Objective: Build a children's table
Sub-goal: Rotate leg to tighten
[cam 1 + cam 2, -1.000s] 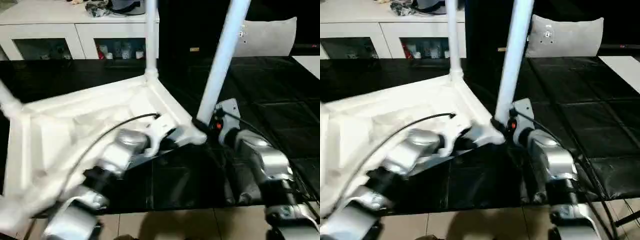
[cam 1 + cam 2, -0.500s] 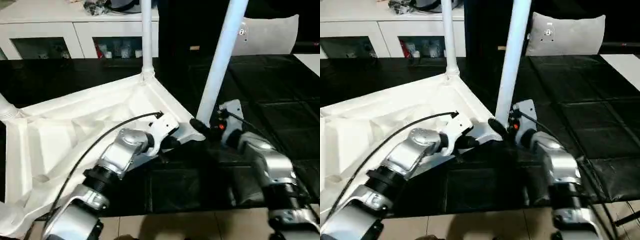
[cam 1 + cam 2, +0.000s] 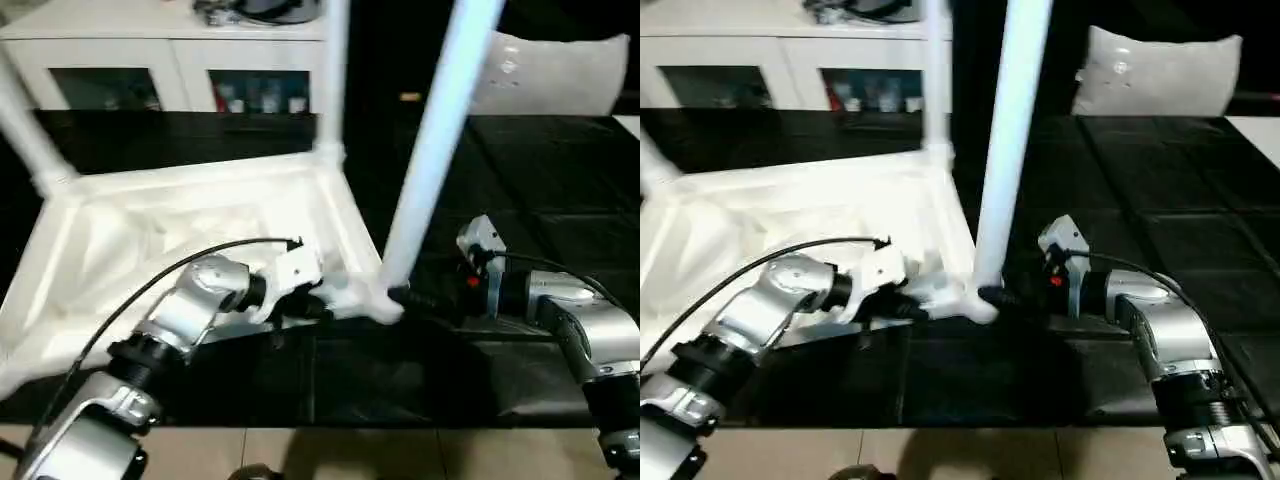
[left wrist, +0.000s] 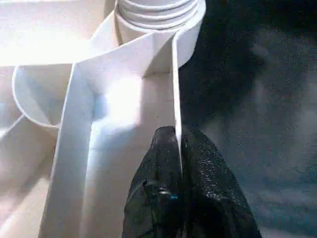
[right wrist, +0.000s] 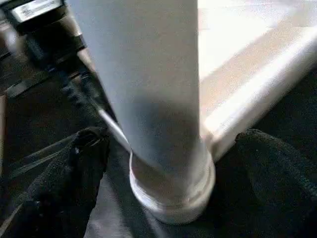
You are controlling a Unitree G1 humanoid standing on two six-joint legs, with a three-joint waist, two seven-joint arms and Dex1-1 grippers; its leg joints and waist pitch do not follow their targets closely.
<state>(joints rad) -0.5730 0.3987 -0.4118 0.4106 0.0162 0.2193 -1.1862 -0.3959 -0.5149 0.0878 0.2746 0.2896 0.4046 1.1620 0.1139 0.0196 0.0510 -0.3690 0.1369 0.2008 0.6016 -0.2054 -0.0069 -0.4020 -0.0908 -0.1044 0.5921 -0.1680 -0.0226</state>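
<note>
Tabletop [image 3: 190,215] inverted, ribbed, three legs [image 3: 435,150] up; left jaws pinch rim, right jaws spread round leg.

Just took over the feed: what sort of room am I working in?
Probably a home-like room or a lab set up as one: a white cabinet with glass doors, a grey cushion, a big black-covered work table.

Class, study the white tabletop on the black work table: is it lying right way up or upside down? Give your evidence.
Upside down. The tabletop shows its ribbed underside facing up, and white legs rise from its corner sockets. The left claw pinches one upright rim rib.
</note>
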